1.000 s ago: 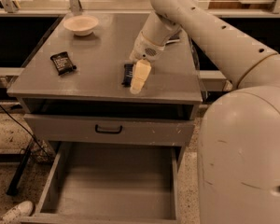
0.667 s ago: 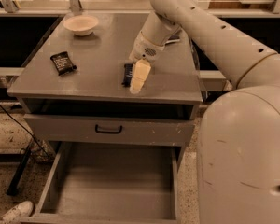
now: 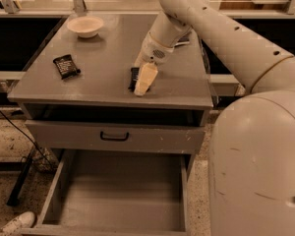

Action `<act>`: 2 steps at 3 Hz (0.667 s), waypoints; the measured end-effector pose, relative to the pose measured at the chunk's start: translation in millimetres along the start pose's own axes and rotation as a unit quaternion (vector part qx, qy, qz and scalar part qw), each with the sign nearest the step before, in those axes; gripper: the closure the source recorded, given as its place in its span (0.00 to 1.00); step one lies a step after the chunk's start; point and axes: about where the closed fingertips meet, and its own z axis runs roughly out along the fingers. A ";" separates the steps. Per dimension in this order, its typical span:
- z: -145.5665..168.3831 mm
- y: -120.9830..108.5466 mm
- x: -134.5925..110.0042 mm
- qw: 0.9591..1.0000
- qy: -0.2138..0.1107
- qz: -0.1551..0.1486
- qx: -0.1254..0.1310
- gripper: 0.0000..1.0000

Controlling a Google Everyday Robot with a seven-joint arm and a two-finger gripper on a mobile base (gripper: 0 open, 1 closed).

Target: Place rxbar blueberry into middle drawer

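The rxbar blueberry (image 3: pixel 133 78), a small dark bar, lies on the grey cabinet top near its front edge. It is mostly hidden by my gripper (image 3: pixel 143 80), which is down on the cabinet top right at the bar and touches or nearly touches it. The middle drawer (image 3: pixel 117 196) is pulled out below, in front of the cabinet. Its bare grey floor has nothing on it.
A black-wrapped bar with white print (image 3: pixel 66 66) lies on the left of the cabinet top (image 3: pixel 98 53). A white bowl (image 3: pixel 85 26) stands at the back left. A shut drawer front with a black handle (image 3: pixel 114 136) sits above the open drawer. My arm (image 3: pixel 226 38) reaches in from the right.
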 end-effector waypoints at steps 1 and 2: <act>0.0 0.0 0.0 1.000 0.000 0.000 0.000 0.62; 0.1 0.0 0.0 1.000 0.000 0.000 0.000 0.86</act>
